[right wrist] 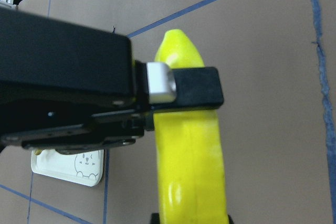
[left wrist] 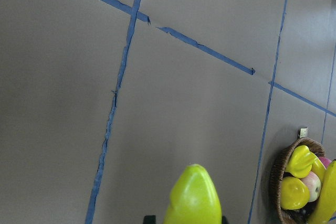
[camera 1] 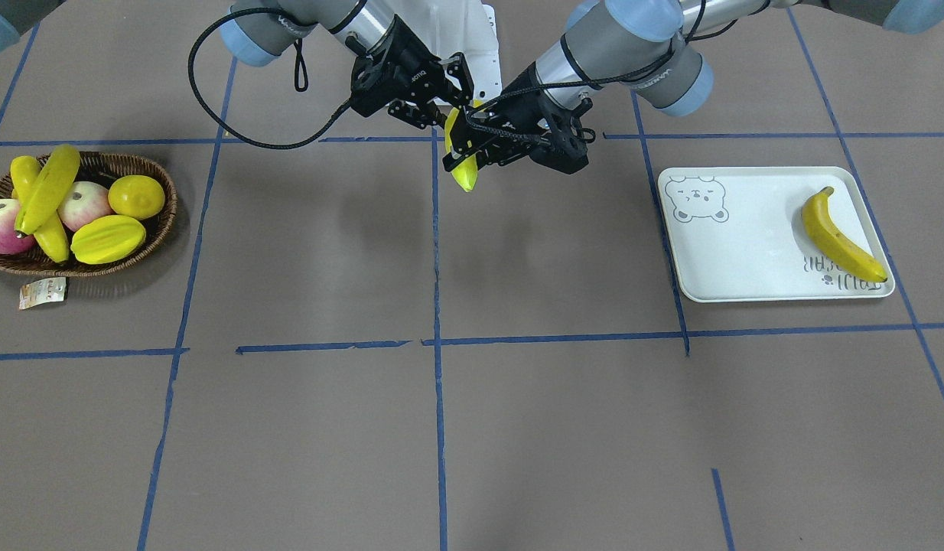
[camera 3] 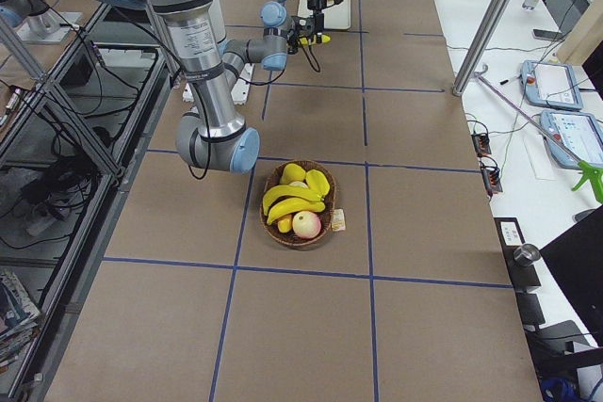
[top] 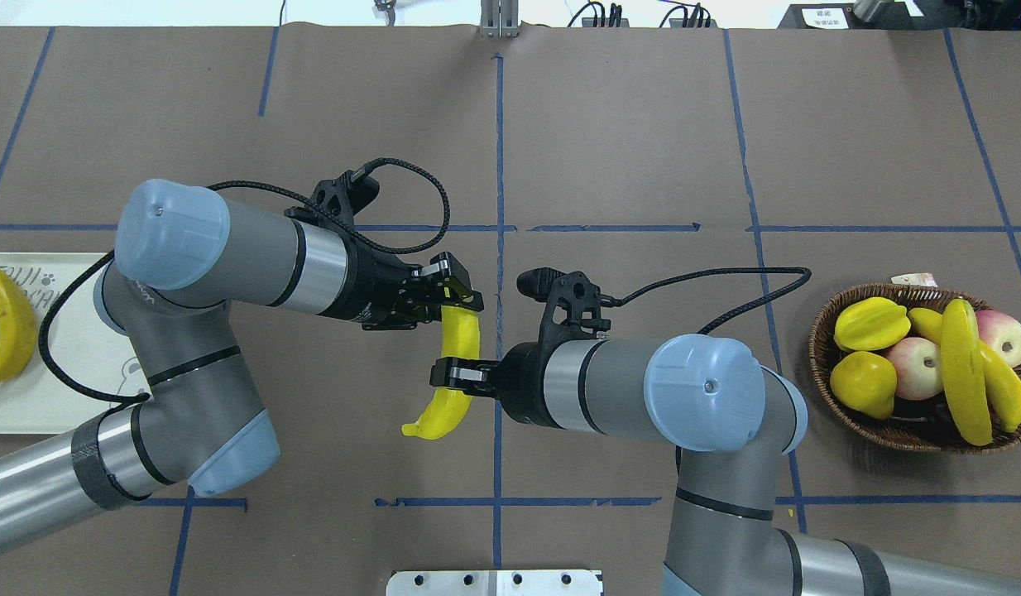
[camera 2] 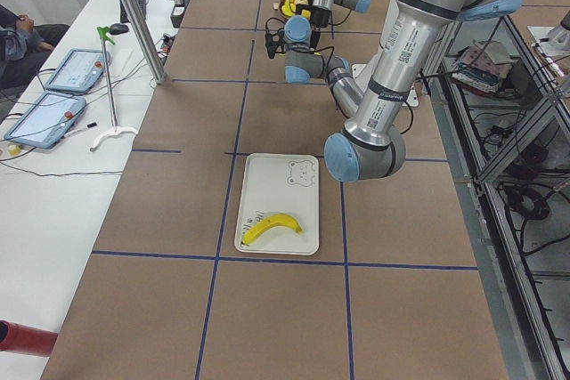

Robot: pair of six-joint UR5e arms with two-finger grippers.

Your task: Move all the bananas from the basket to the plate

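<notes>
A yellow banana (top: 452, 364) hangs in mid-air over the table's middle and is held from both sides. My left gripper (top: 459, 302) is shut on its far end. My right gripper (top: 454, 377) is shut around its middle, and the curved tip sticks out past it. In the front view the same banana (camera 1: 465, 174) shows below both grippers. A darker banana (camera 1: 839, 237) lies on the bear-print plate (camera 1: 747, 260). Two more bananas (camera 1: 50, 187) (camera 1: 55, 239) lie crossed in the wicker basket (camera 1: 166, 222).
The basket also holds a ridged starfruit (camera 1: 109, 239), a lemon (camera 1: 135, 197) and two apples (camera 1: 82, 205). A small paper tag (camera 1: 42, 292) lies in front of the basket. Blue tape lines mark the brown table.
</notes>
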